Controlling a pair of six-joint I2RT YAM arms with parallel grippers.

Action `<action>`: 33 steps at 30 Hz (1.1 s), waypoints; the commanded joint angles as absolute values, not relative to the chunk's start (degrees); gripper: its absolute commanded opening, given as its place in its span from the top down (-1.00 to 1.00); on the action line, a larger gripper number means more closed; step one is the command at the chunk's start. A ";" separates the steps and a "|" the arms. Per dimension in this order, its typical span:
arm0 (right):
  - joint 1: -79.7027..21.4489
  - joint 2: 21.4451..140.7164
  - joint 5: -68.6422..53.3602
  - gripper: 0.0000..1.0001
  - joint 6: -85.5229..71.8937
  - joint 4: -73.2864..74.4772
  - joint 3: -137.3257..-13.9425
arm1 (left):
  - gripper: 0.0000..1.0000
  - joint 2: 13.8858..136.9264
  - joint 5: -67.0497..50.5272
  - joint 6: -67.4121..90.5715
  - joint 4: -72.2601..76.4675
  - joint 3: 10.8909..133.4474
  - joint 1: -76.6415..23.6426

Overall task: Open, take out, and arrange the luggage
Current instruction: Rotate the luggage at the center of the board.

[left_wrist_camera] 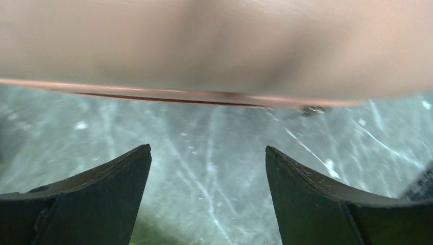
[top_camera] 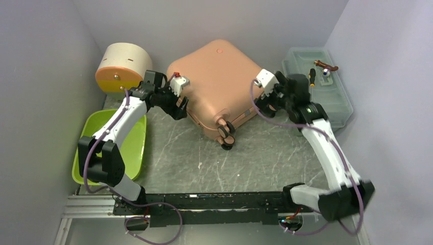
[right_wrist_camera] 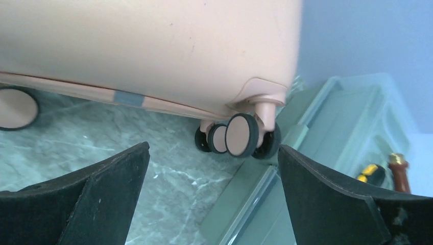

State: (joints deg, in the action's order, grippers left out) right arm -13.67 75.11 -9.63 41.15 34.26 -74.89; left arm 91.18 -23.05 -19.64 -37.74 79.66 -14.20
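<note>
The salmon-pink luggage point(top_camera: 214, 81) lies flat and closed at the back middle of the table, its dark wheels point(top_camera: 225, 136) toward me. My left gripper point(top_camera: 178, 106) is open and empty at the luggage's left side. In the left wrist view the shell point(left_wrist_camera: 214, 46) fills the top, with the gripper point(left_wrist_camera: 208, 153) just short of its seam over bare table. My right gripper point(top_camera: 263, 102) is open and empty at the luggage's right corner. In the right wrist view the gripper point(right_wrist_camera: 213, 150) points at a corner wheel point(right_wrist_camera: 240, 135) under the shell point(right_wrist_camera: 153, 51).
A cream half-round box with an orange front point(top_camera: 120, 69) stands at the back left. A lime-green tray point(top_camera: 134, 145) lies at the left. A translucent grey-green toolbox point(top_camera: 319, 84) with small tools on it sits at the back right, also in the right wrist view point(right_wrist_camera: 332, 127). Walls enclose three sides.
</note>
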 commanded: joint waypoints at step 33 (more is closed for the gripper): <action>-10.56 55.99 -40.57 -0.99 29.22 20.47 -48.61 | -0.51 90.60 -59.04 -22.94 -4.23 55.01 -20.21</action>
State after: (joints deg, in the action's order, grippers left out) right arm -11.11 56.77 -37.43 28.93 22.59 -48.99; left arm 91.64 -56.73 -23.81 -9.13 52.64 -20.05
